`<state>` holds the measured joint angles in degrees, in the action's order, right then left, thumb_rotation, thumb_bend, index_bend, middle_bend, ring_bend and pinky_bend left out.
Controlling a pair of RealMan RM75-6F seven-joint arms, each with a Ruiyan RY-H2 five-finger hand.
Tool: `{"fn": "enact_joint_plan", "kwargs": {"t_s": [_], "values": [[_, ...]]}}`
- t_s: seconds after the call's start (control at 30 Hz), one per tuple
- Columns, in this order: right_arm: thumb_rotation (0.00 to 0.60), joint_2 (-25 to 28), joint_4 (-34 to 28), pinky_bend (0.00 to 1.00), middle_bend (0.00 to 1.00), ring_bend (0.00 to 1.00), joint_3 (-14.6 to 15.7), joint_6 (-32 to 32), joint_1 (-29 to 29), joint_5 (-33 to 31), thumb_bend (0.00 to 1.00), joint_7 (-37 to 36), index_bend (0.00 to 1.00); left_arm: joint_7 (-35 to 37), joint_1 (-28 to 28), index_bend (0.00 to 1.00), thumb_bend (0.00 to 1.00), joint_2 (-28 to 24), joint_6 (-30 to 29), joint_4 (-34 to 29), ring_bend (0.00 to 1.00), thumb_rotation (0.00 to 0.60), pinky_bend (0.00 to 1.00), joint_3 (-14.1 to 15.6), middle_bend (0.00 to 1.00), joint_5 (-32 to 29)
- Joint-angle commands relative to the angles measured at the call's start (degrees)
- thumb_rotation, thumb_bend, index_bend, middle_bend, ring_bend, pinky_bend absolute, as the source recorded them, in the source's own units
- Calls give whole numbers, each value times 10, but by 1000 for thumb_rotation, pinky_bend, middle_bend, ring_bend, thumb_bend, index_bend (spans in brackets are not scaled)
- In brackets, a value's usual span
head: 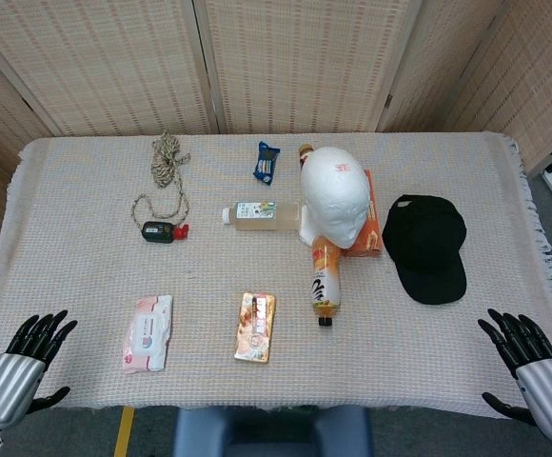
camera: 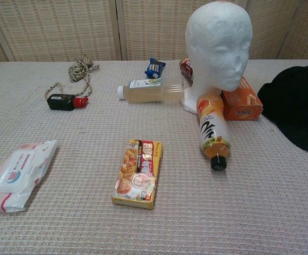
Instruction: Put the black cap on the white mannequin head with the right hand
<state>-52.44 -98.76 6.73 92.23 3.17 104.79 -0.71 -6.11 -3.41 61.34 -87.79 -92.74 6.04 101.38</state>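
Black cap [head: 427,247] untouched on the table, just right of the white mannequin head [head: 336,193].
From the empty, spread right hand [head: 523,357] it is found at eleven o'clock, brim nearest.

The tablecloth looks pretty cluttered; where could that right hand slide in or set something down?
Bare cloth lies along the near edge in front of the right hand, below the black cap, and between the curry box and wipes pack. It is crowded around the mannequin head, hemmed by bottles and an orange box.
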Motion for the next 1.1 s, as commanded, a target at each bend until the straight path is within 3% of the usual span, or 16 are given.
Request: {"fn": "enact_joint_plan", "kwargs": {"t_s": [0.03, 0.33, 0.4, 0.43, 0.47, 0.5, 0.57, 0.6, 0.67, 0.77, 0.83, 0.9, 1.1], "values": [[600, 0, 0, 0, 0, 0, 0, -1, 0, -1, 8, 0, 0, 0, 0, 64, 78, 0, 0, 1, 0, 600, 94, 0, 0, -1], [600, -18, 6, 0, 0, 0, -8, -20, -10, -14, 7, 14, 0, 4, -2, 64, 78, 1, 4, 0, 0, 600, 94, -1, 0, -3], [600, -39, 19, 55, 32, 16, -24, -6, -11, -17, 7, 26, 0, 6, -4, 64, 78, 1, 9, 0, 0, 600, 94, -3, 0, -8], [600, -55, 32, 199, 122, 92, -36, 8, -12, -16, 8, 28, 0, 7, -6, 64, 78, 1, 12, 1, 0, 600, 94, -5, 0, -12], [600, -73, 49, 415, 292, 253, -47, 21, -14, -16, 8, 27, 3, 8, -7, 64, 79, 2, 15, 2, 0, 600, 94, -7, 0, -16], [600, -97, 72, 667, 518, 481, -60, 30, -18, -22, 9, 19, 34, 9, -9, 68, 79, 2, 21, 3, 0, 600, 94, -8, 0, -23], [600, -131, 112, 927, 846, 826, -78, 32, -30, -31, 7, 2, 157, 8, -12, 91, 78, 0, 31, 3, 0, 600, 94, -11, 0, -35], [600, -158, 146, 976, 924, 908, -89, 32, -38, -39, 7, -7, 230, 7, -13, 101, 77, -1, 35, 2, 0, 600, 95, -13, 0, -42], [600, -204, 208, 1000, 1000, 999, -105, 36, -48, -52, 10, -25, 428, 7, -13, 113, 78, -1, 35, 0, 0, 600, 95, -17, 0, -50], [600, -232, 252, 1000, 1000, 1000, -112, 36, -55, -60, 15, -39, 526, 9, -12, 118, 78, -2, 34, -1, 0, 600, 95, -19, 0, -54], [600, -271, 320, 1000, 1000, 1000, -125, 32, -66, -75, 21, -63, 561, 13, -12, 120, 79, -1, 31, -1, 0, 600, 95, -23, 0, -58], [600, -337, 433, 1000, 1000, 1000, -141, -1, -87, -109, 26, -95, 568, 8, -13, 121, 78, 6, 32, 5, 0, 600, 95, -27, 0, -64], [600, -452, 647, 1000, 1000, 1000, -142, -16, -108, -130, 52, -176, 578, -13, -19, 117, 79, 20, 53, 13, 0, 600, 95, -36, 0, -90]]}}
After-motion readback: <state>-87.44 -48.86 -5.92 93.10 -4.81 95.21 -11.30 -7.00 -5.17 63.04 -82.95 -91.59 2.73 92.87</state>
